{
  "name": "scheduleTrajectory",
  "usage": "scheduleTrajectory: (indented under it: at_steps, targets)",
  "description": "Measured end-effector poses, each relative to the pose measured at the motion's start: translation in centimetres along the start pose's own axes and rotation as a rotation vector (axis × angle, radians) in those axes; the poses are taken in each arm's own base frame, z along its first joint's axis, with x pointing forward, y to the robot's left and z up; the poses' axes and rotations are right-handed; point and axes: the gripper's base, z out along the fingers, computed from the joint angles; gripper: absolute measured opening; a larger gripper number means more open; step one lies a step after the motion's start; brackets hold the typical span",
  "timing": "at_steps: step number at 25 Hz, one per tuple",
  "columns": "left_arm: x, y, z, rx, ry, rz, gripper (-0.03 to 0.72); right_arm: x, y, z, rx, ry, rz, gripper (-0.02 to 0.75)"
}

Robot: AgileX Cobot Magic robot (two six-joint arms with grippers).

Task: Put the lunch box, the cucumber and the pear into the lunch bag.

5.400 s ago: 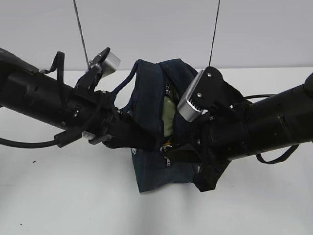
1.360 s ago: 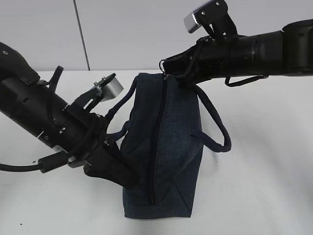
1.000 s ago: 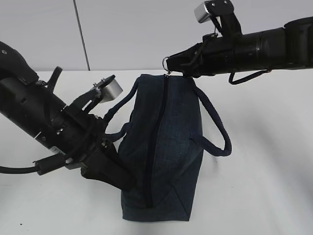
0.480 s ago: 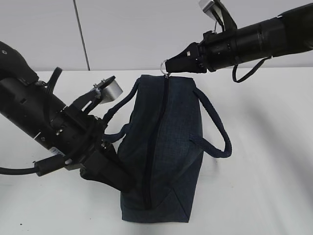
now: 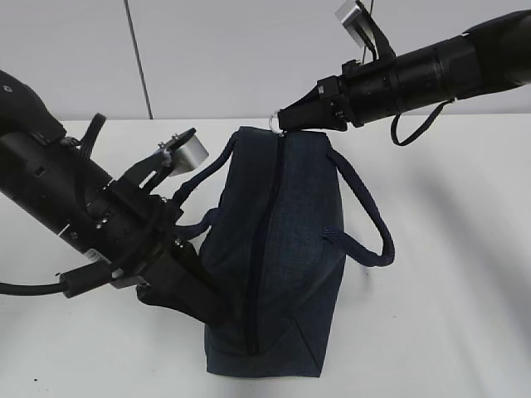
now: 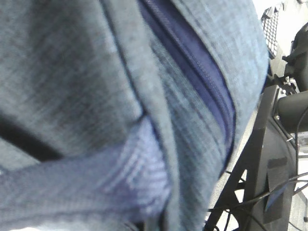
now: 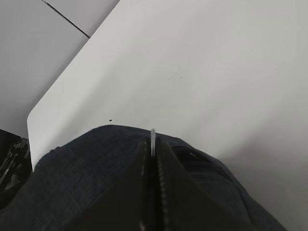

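Observation:
The dark navy lunch bag [image 5: 282, 249] stands on the white table with its top zipper [image 5: 267, 240] closed along its length. My right gripper [image 5: 286, 122] is shut on the metal ring pull [image 5: 276, 123] at the bag's far end; the ring [image 7: 152, 139] shows edge-on between the dark fingers in the right wrist view. My left gripper [image 5: 207, 303] grips the bag's near left side low down. Bag fabric [image 6: 86, 72] and a handle [image 6: 96, 187] fill the left wrist view and hide its fingers. The lunch box, cucumber and pear are hidden.
One padded handle [image 5: 365, 224] loops out to the bag's right, the other [image 5: 199, 186] to its left, partly behind my left arm. White table [image 5: 448, 315] surrounds the bag, with a grey wall behind. A dark metal frame [image 6: 269, 159] shows at the right of the left wrist view.
The bag was open with a pale green thing inside; now the zipper is closed. My right gripper has drawn the ring pull to the far end and risen slightly. The left arm has shifted and dropped slightly.

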Motion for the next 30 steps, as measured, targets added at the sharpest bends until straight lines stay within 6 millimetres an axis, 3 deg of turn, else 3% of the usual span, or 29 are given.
scheduleTrajectory:
  at_steps: [5,8,14,20,30]
  targets:
    - [0.0,0.0,0.0,0.004,-0.001,-0.019,0.242,-0.2,0.1,0.0,-0.006,-0.013,0.005,0.006]
    - [0.1,-0.2,0.0,0.028,0.004,-0.039,0.321,-0.4,0.2,-0.1,-0.009,-0.021,0.003,0.006]
    - [-0.2,-1.0,-0.2,0.129,-0.025,-0.095,0.349,-1.1,0.3,-0.2,-0.013,-0.034,-0.011,0.006]
    - [-0.6,-0.5,-1.3,0.154,-0.102,-0.175,0.351,-1.4,0.4,-0.3,-0.016,-0.039,-0.019,0.006]
    - [-0.4,-0.5,-7.4,0.085,-0.334,-0.218,0.351,-1.4,0.4,-0.3,-0.014,-0.035,-0.022,0.006]
